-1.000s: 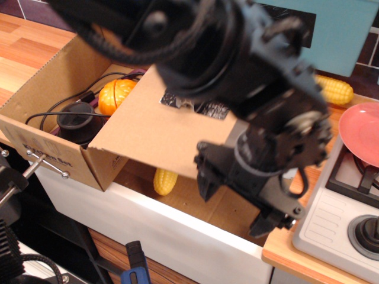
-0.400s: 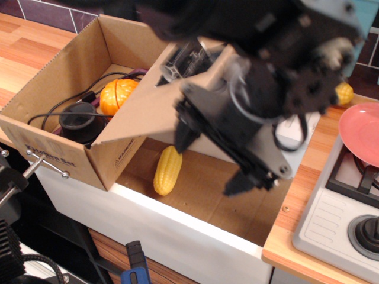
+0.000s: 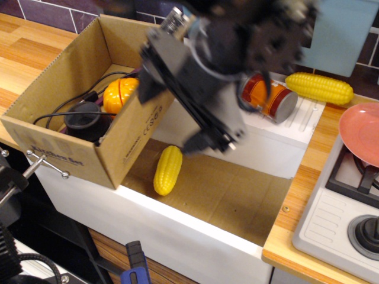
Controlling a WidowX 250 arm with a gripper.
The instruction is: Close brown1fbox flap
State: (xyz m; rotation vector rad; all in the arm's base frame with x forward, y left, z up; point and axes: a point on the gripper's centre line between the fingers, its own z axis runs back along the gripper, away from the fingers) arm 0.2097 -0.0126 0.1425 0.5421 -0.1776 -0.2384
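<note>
my tool is hanging over the middle of the scene, its dark body blurred, and its two fingers are standing spread wide with nothing gripped between them: one fingertip is sitting at the flap's upper edge, the other is hovering above the sink floor. the brown1fbox is sitting at the left, partly on the wooden worktop and partly over the white sink, its top open and its zigzag rims showing. the flap is standing close to upright on the box's right side, its printed face turned toward the sink, and my tool is right against its upper part. inside the box i am seeing a small orange pumpkin, a dark round object and black cables. a sheet of cardboard is lying on the sink floor, with a yellow corn cob resting on it just beside the flap's lower corner. behind my tool, an orange-and-silver can is lying on its side on the draining area, another corn cob near it. a pink plate and the stove are sitting at the right.
</note>
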